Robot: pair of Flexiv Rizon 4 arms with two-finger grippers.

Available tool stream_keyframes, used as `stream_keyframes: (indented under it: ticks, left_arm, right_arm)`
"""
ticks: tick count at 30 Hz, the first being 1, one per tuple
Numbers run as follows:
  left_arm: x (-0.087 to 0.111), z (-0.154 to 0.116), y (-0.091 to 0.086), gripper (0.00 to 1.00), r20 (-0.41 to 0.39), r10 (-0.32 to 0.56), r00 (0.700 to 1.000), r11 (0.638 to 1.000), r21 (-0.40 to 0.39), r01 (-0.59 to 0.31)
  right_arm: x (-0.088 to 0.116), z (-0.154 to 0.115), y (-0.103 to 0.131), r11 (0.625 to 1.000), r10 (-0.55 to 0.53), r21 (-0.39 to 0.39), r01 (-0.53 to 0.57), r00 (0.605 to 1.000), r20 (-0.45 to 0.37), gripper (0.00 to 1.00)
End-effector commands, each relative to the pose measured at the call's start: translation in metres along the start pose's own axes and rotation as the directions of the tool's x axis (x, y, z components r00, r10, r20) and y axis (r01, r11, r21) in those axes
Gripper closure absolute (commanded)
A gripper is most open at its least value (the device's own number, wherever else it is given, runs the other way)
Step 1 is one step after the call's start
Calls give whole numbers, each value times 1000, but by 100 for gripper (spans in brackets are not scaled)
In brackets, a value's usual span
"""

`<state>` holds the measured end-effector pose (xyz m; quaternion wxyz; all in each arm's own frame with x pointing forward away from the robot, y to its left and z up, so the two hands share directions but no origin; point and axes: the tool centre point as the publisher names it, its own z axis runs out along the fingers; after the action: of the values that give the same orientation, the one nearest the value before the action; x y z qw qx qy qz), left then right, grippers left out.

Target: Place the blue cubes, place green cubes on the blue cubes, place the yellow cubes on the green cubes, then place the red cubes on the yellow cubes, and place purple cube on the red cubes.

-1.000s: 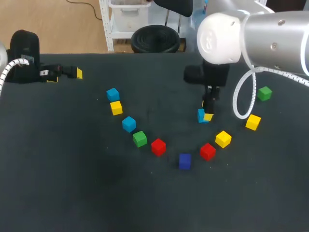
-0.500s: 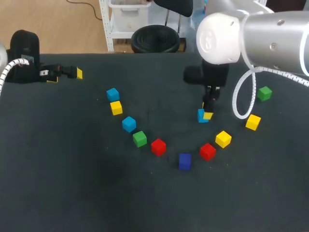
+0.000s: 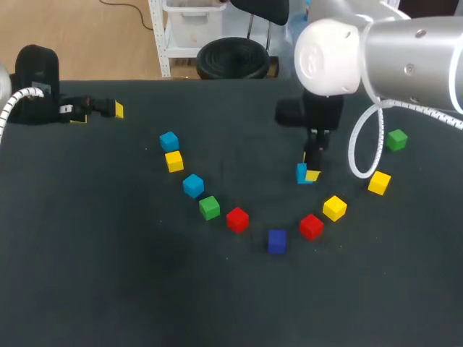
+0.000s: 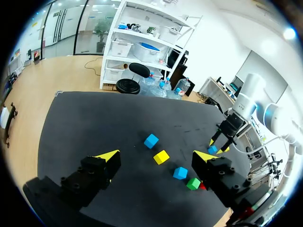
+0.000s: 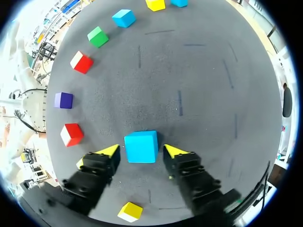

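The right wrist view settles what the head view leaves vague. The right fingers [image 5: 102, 161] stand parted on either side of the nearest blue cube [image 5: 140, 146]. A thin strip of dark surface shows between each yellow tip and the cube's flanks, so they are open around it and not gripping. In the head view this cube sits on the worktop [image 3: 145, 289] just right of the middle, half hidden behind those fingers.

The left wrist view shows the left fingers [image 4: 106, 163] spread wide with nothing between them. The head view places them by the far left corner, lying sideways. The right wrist view also shows the purple cube [image 5: 63, 100] in its true colour, whereas from the head view it reads as dark blue.

The worktop is dark and matte. The other cubes lie across it in an arc that dips toward the near edge. From the left these are the far blue cube [image 3: 168, 141], left yellow cube [image 3: 173, 160], second blue cube [image 3: 193, 185], left green cube [image 3: 210, 207] and left red cube [image 3: 237, 219]. The purple cube is the lowest of the arc. Rising toward the right edge come the right red cube [image 3: 311, 226], right yellow cube [image 3: 334, 208], outer yellow cube [image 3: 379, 182] and right green cube [image 3: 396, 139].

Against the frames from a second and half a second earlier, no arm, finger or cube has visibly shifted.
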<state>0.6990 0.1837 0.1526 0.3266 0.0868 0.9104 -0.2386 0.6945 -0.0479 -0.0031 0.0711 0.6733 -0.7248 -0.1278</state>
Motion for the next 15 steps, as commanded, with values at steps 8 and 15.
stream_keyframes:
  ticks: [8, 15]
  left_arm:
    - [1, 1, 2, 0, 7, 2, 1000, 1000, 9, -2]
    - [1, 1, 2, 0, 7, 2, 1000, 1000, 9, -2]
  right_arm:
    - [1, -8, -1, 1000, 22, 5, -22, 999, 29, 0]
    - [9, -44, -10, 994, 106, 17, -110, 983, 149, 0]
